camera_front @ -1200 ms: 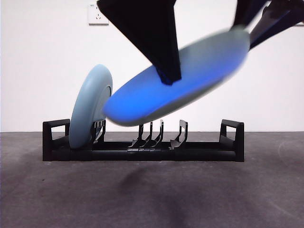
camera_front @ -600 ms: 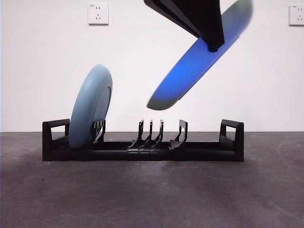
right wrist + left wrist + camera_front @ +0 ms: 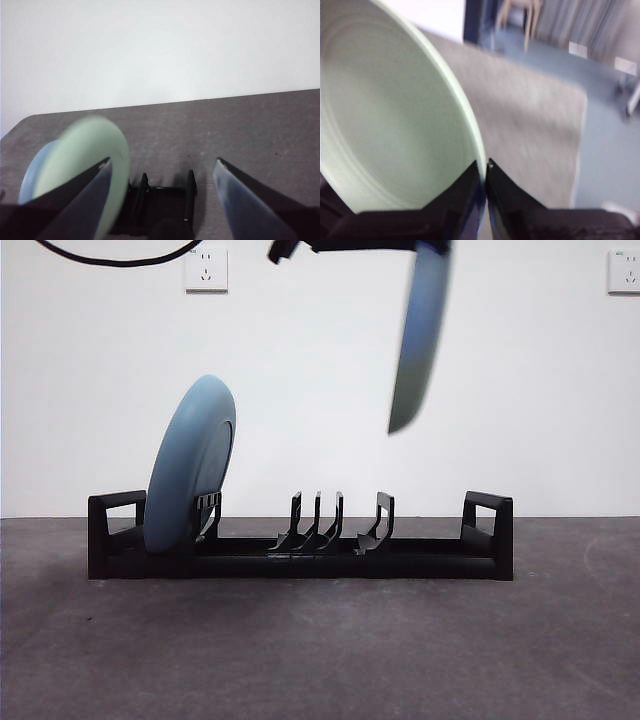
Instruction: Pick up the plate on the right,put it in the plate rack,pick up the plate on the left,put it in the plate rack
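Observation:
The black plate rack [image 3: 300, 562] lies across the table. One pale blue plate [image 3: 190, 465] stands upright in its left end. My left gripper [image 3: 485, 167] is shut on the rim of a second pale plate [image 3: 395, 130]. In the front view that plate [image 3: 418, 340] hangs almost upright from the left gripper [image 3: 432, 246] at the top edge. Its lower edge is well above the rack's right-hand prongs [image 3: 378, 520]. My right gripper [image 3: 162, 160] is open and holds nothing. It is high above the rack [image 3: 165, 200] and looks down on the held plate [image 3: 85, 165].
Dark grey table [image 3: 320, 650] with a white wall behind and two wall sockets [image 3: 206, 268]. A black cable [image 3: 120, 255] sags in at the top left. The rack has a squared handle at each end [image 3: 490, 525].
The held plate swung from a steep tilt to nearly upright and narrowed to an edge-on view. The left arm rose almost out of the top of the front view. The racked plate stayed put.

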Motion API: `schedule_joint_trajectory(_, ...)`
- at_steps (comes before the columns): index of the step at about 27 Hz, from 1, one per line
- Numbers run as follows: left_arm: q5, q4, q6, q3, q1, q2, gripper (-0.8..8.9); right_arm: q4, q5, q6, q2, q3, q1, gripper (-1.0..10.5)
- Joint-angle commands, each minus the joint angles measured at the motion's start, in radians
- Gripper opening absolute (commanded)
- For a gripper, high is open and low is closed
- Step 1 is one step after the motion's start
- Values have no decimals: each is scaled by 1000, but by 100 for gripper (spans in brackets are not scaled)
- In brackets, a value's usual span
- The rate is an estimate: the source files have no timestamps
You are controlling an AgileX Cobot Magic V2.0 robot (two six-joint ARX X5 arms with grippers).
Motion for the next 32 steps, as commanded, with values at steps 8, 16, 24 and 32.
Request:
schedule_joint_trajectory(8, 74, 165, -162, 7, 140, 27, -9, 7, 1, -5, 8, -4, -1, 343)
schedule_joint_trajectory(16, 135, 48, -165, 175, 187, 156, -9, 6, 1, -5, 14, -4, -1, 343)
schedule_joint_trajectory(24, 131, 19, -163, 211, 205, 261, -9, 4, 1, -8, 20, -4, -1, 343)
schedule_joint_trajectory(32, 130, 20, -163, 211, 205, 334, -9, 1, 1, -10, 45, -4, -1, 342)
